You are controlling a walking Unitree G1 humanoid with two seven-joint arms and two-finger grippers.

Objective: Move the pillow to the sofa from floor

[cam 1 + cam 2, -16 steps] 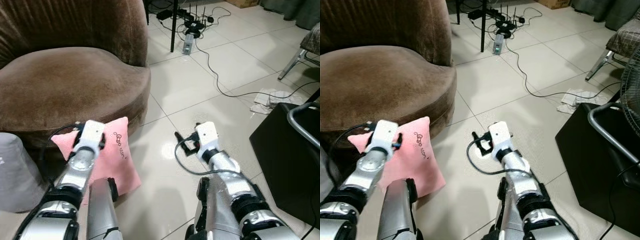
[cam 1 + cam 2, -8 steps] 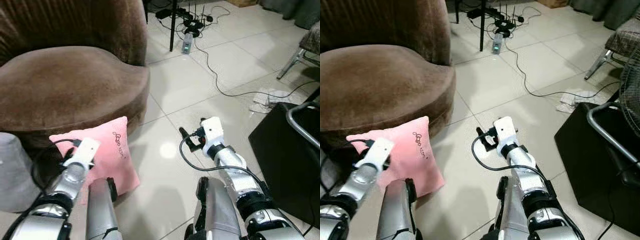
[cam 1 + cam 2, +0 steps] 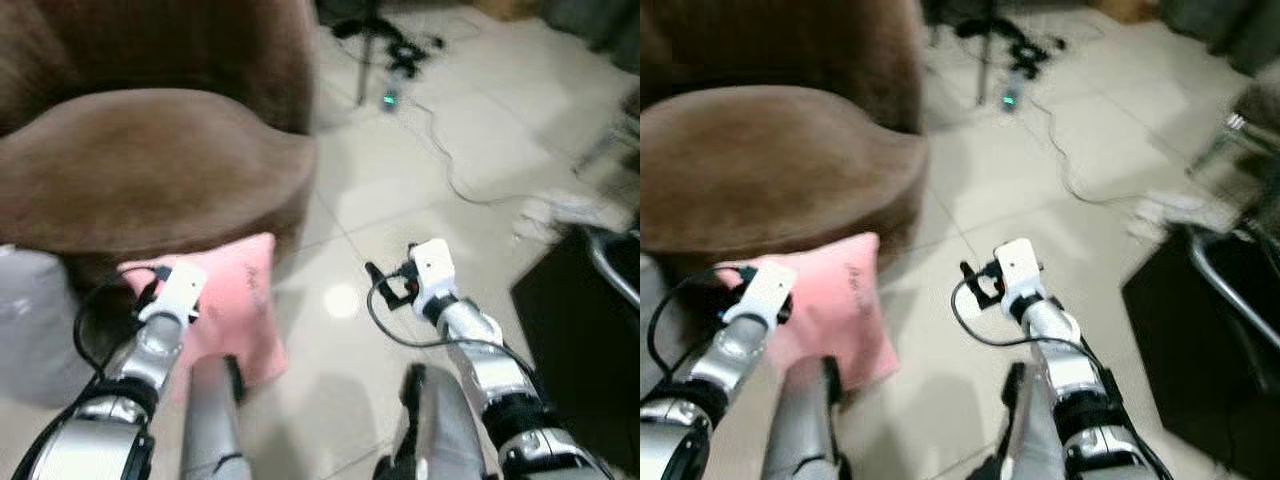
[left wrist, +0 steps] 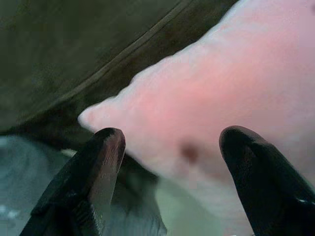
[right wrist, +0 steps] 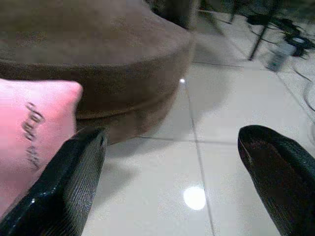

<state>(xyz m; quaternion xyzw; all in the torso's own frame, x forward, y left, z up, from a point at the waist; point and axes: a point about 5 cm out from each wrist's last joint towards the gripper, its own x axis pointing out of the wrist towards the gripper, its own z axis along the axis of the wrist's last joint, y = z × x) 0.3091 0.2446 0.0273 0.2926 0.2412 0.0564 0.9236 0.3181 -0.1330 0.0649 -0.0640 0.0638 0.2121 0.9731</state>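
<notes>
Black fingers of the left gripper [image 4: 167, 162] stand spread, empty, at the top corner of the pink pillow [image 3: 235, 300] — closer than a moment ago, so a grasp looks near. That pillow leans on the floor [image 3: 400, 170] against the brown sofa [image 3: 150, 160]; the right gripper [image 3: 980, 283], also spread, hovers over open floor, well clear of the pillow.

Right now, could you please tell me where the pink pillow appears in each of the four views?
Left eye: pink pillow, lower left, against the brown sofa.
Right eye: lower left.
Left wrist: beyond the fingers.
Right wrist: left edge.
Shared landmark: the sofa.
</notes>
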